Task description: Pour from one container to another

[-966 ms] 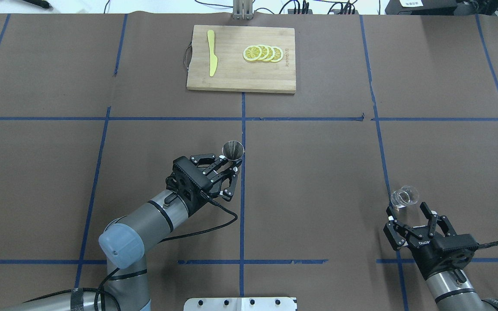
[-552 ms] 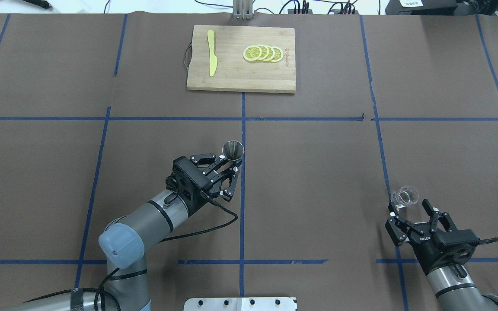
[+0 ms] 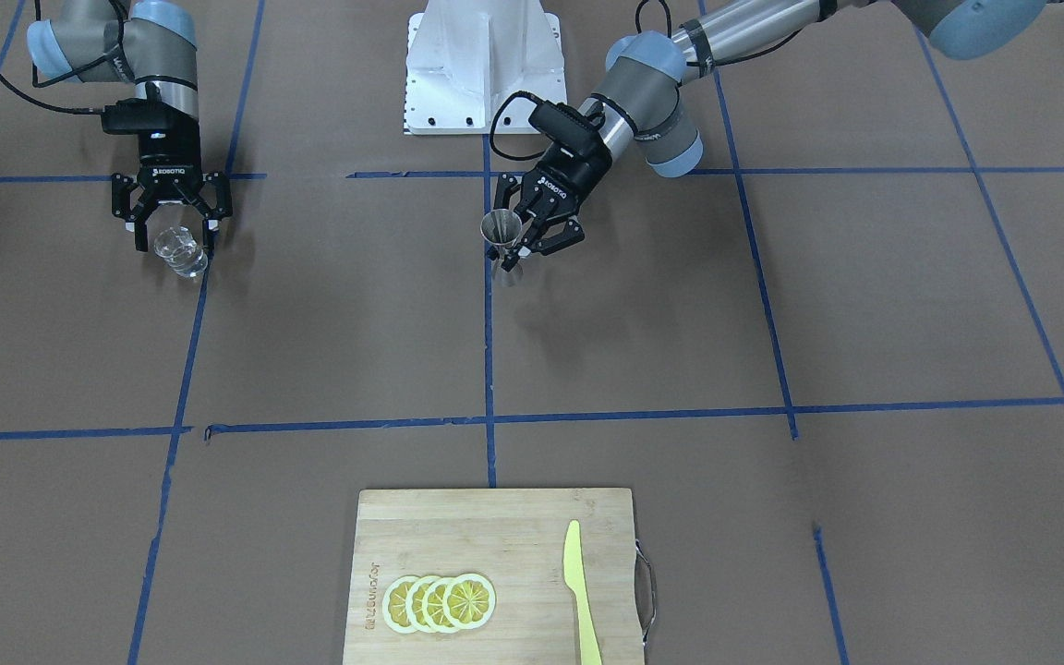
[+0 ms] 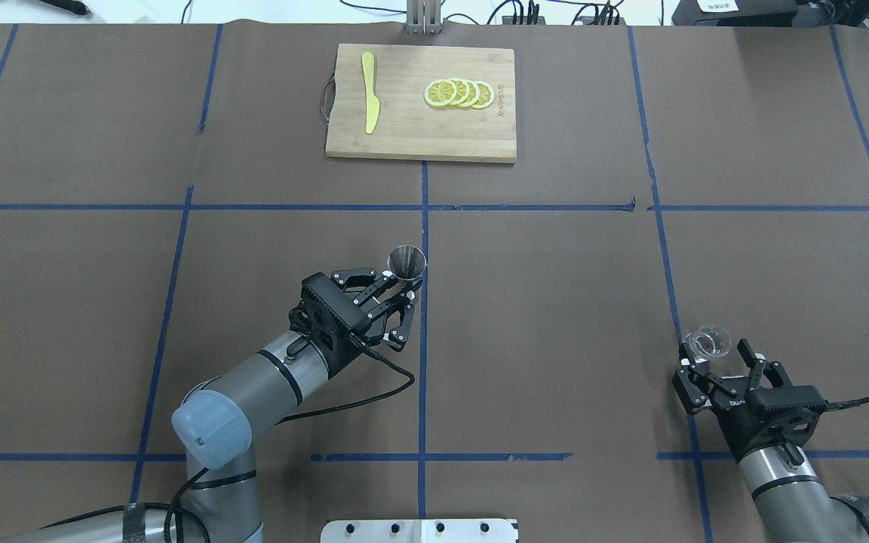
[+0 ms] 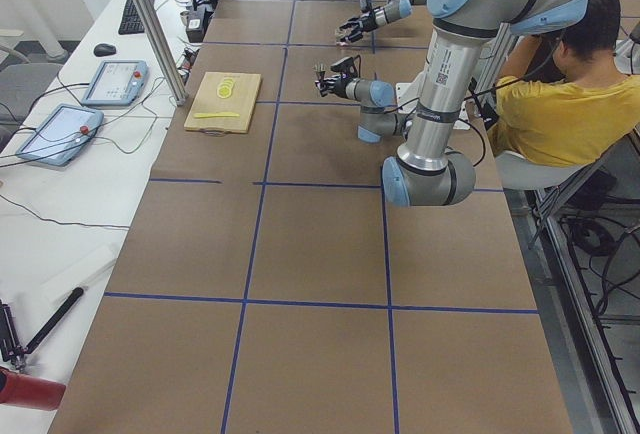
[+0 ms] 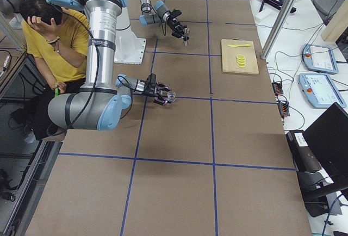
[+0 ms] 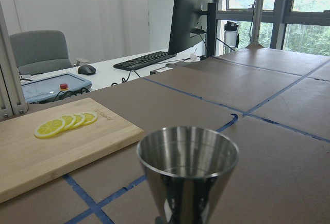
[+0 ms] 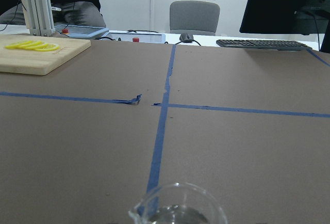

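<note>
One cup point(image 4: 710, 341), jigger point(image 4: 407, 262), board point(image 4: 419, 136), knife point(image 4: 369, 90); four lemon slices point(image 4: 459, 93)

Right end effector point(image 4: 713, 353) has crept forward across the worktop point(image 4: 555, 302) towards the glass cup point(image 4: 710, 341). A second ago its fingertips point(image 4: 743, 351) were barely level with the near side of the cup. Now they're further up alongside it, one on each side, with the lower part of the cup tucked in between. The wrist has swung round a bit too: it used to come in at a slant from the robot's right, and now it sits more squarely behind the cup. In the overhead view, the end effector's body is closer to the cup and hides more of the lower glass than before.
</note>
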You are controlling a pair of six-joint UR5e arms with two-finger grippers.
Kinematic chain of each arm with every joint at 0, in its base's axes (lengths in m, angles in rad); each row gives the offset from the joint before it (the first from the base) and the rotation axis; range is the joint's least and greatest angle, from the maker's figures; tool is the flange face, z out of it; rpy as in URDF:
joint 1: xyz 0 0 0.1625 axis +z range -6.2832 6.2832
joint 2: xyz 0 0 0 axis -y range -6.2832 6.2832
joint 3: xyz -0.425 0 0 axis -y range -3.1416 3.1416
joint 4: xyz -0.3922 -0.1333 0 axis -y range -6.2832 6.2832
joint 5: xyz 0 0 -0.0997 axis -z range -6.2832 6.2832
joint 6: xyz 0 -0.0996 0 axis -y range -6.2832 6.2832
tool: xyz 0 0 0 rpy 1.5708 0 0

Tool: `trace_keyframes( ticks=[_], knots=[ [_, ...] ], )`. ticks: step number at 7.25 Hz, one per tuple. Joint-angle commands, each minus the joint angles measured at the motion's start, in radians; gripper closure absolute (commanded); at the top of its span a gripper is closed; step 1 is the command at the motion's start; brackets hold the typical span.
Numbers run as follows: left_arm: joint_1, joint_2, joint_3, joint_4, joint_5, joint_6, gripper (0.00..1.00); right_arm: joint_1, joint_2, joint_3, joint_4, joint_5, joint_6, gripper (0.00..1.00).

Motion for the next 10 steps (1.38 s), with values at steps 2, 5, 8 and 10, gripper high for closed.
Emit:
trace_keyframes(
  ticks=[2,5,8,10],
  knots=[
    [0.001,0.004,-0.003,0.000,0.000,0.002,1.00,0.013,0.021,-0.015,0.000,0.010,-0.018,0.09],
    [0.000,0.005,-0.003,0.000,0.000,0.002,1.00,0.029,0.023,-0.015,0.000,0.036,-0.030,0.09],
    [0.000,0.005,-0.003,-0.002,0.000,0.002,1.00,0.029,0.035,-0.016,0.000,0.048,-0.033,0.09],
    [0.000,0.005,-0.003,0.000,0.000,0.002,1.00,0.029,0.037,-0.021,0.000,0.050,-0.039,0.11]
  ],
)
